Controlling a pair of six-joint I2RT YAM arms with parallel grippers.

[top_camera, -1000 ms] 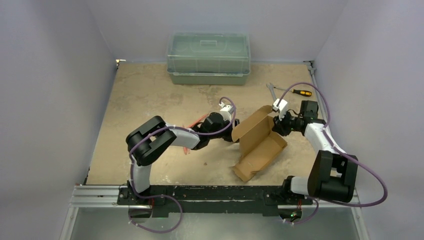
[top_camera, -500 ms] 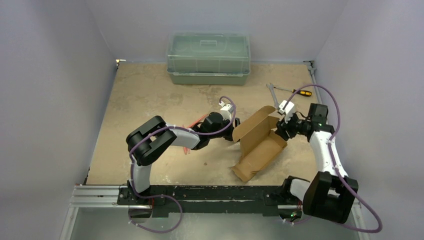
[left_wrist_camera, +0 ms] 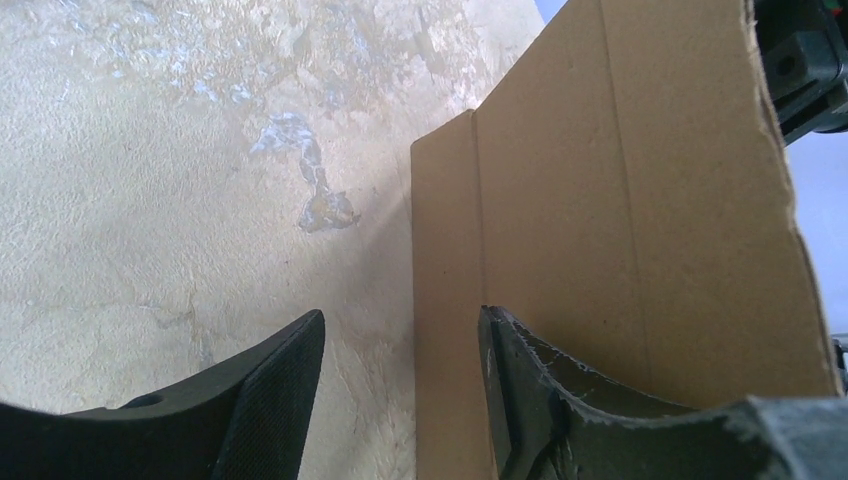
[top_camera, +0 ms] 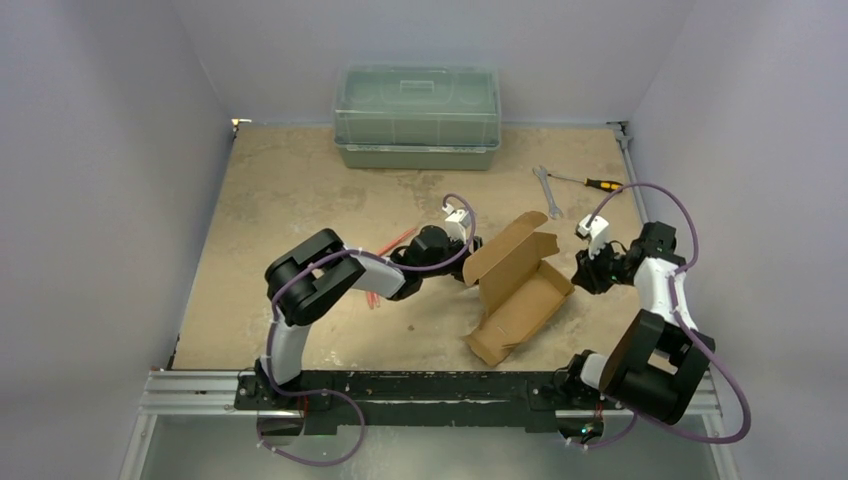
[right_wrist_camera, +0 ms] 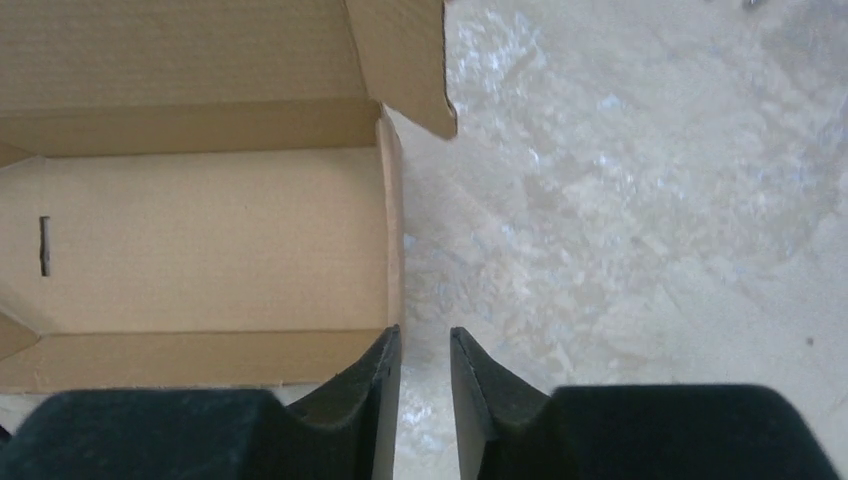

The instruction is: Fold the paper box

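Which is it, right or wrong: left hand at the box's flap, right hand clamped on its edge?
Wrong: the right hand grips nothing; the right wrist view shows only table between its fingers, the paper box beside them. Left hand: correct.

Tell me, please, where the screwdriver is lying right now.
In the top view, the screwdriver lies on the table near its far right corner, just right of the wrench.
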